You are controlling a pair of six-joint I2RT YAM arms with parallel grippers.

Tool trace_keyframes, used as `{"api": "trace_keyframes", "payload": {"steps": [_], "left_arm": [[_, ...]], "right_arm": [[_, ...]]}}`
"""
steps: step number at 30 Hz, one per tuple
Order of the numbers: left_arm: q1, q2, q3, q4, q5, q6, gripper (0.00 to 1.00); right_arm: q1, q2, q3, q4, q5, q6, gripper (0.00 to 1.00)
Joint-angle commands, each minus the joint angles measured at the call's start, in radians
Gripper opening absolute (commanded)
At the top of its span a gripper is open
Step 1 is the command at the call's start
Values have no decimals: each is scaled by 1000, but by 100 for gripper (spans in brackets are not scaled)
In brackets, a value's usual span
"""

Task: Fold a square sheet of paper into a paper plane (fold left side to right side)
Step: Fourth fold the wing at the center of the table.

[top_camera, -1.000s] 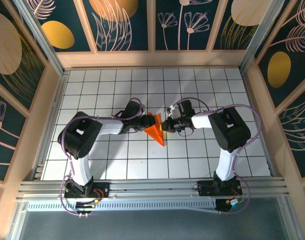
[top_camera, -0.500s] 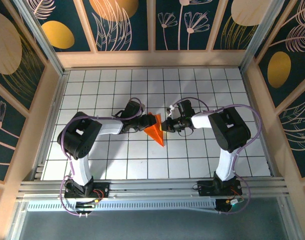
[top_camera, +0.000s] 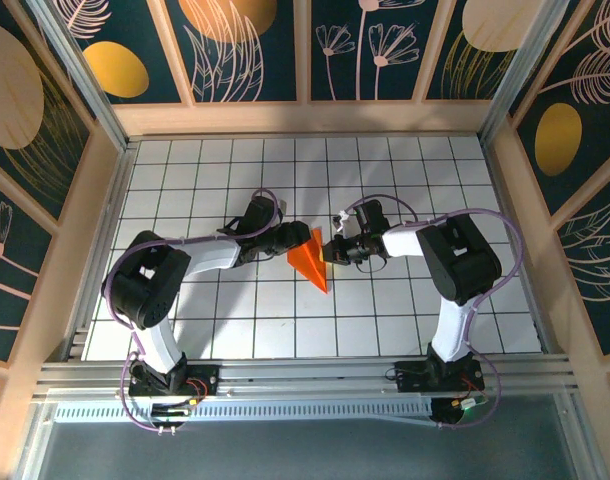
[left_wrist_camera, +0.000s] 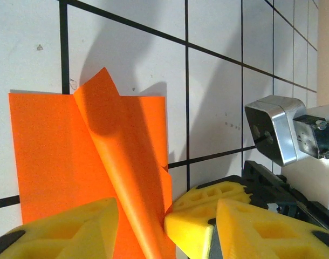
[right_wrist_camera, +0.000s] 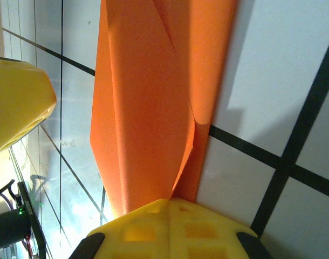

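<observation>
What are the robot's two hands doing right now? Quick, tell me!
Left gripper: open, fingers either side of the folded orange paper's raised flap, not squeezing it.
Right gripper: closed, pinching the paper's edge.

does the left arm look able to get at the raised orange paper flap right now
Probably yes: the left gripper is open right at the flap, nothing between them; the right gripper pinches the paper at its other edge.
</observation>
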Motion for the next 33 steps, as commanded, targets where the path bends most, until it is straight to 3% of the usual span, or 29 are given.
{"api": "trace_keyframes", "payload": {"steps": [1, 6, 14, 33], "left_arm": [[-2, -10, -16, 20, 19, -3, 45], [-12, 22, 10, 55, 89, -3, 23], [-16, 119, 39, 86, 130, -6, 4], [-17, 175, 13, 23, 53, 38, 1]], "right_arm": [[14, 45, -7, -22, 87, -4, 0], [13, 45, -4, -33, 101, -6, 0], [15, 46, 0, -46, 116, -7, 0], [21, 47, 9, -87, 162, -31, 0]]}}
